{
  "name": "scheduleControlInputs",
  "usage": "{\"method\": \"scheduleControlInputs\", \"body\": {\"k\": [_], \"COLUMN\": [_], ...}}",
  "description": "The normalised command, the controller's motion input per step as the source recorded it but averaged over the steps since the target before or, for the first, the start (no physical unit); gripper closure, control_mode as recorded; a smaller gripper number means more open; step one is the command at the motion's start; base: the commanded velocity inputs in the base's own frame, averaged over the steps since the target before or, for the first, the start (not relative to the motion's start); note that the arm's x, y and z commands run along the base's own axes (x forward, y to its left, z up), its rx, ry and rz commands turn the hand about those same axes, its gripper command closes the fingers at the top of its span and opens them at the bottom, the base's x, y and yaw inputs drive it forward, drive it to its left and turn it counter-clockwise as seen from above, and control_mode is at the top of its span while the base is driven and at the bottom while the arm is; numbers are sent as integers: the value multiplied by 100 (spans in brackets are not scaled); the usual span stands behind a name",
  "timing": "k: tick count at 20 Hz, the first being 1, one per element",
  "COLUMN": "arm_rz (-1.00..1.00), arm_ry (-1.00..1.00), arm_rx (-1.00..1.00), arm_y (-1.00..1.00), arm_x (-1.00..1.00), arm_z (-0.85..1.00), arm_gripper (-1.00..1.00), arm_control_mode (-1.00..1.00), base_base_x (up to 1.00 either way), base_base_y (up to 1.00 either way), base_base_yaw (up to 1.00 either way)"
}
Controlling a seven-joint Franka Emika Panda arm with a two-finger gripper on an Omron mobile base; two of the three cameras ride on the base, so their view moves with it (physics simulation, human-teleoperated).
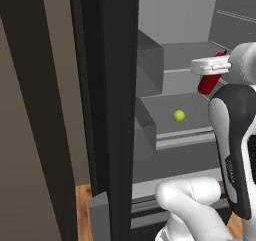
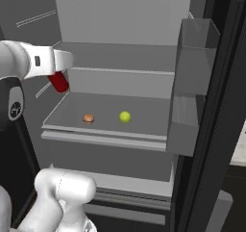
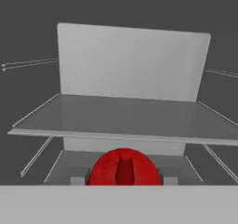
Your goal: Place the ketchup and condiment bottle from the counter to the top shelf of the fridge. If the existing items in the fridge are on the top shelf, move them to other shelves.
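Note:
My gripper (image 3: 124, 179) is shut on the red ketchup (image 3: 124, 168) bottle, whose rounded end fills the space between the fingers. The ketchup (image 2: 60, 82) hangs tilted from the white hand at the left side of the open fridge, just below the level of the top shelf (image 2: 120, 58). In the left base view the ketchup (image 1: 208, 84) shows under the hand, in front of the top shelf (image 1: 190, 52). Straight ahead in the hand view lies the bare top shelf (image 3: 125, 116). No other condiment bottle is in view.
On the shelf below lie a small green fruit (image 2: 125, 116) and a small orange-brown item (image 2: 88, 118); the green fruit (image 1: 179, 115) shows from the left too. Grey door bins (image 2: 194, 72) hang on the open door at the right. A dark fridge edge (image 1: 115, 110) stands close on the left.

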Motion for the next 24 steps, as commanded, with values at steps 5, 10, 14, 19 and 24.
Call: {"method": "scheduleControlInputs", "body": {"k": [5, 10, 14, 19, 24], "arm_rz": [0, 0, 0, 0, 0], "arm_ry": [0, -2, -1, 0, 0], "arm_rx": [-1, 0, 0, 0, 0], "arm_y": [0, 0, 0, -1, -8], "arm_x": [85, 98, 99, 93, 67], "arm_z": [29, 0, -13, -33, -37], "arm_gripper": [100, 100, 100, 100, 100], "arm_control_mode": [-100, -100, -100, -100, -100], "base_base_x": [0, 0, 0, 0, 0], "base_base_y": [0, 0, 0, 0, 0], "base_base_yaw": [0, 0, 0, 0, 0]}}
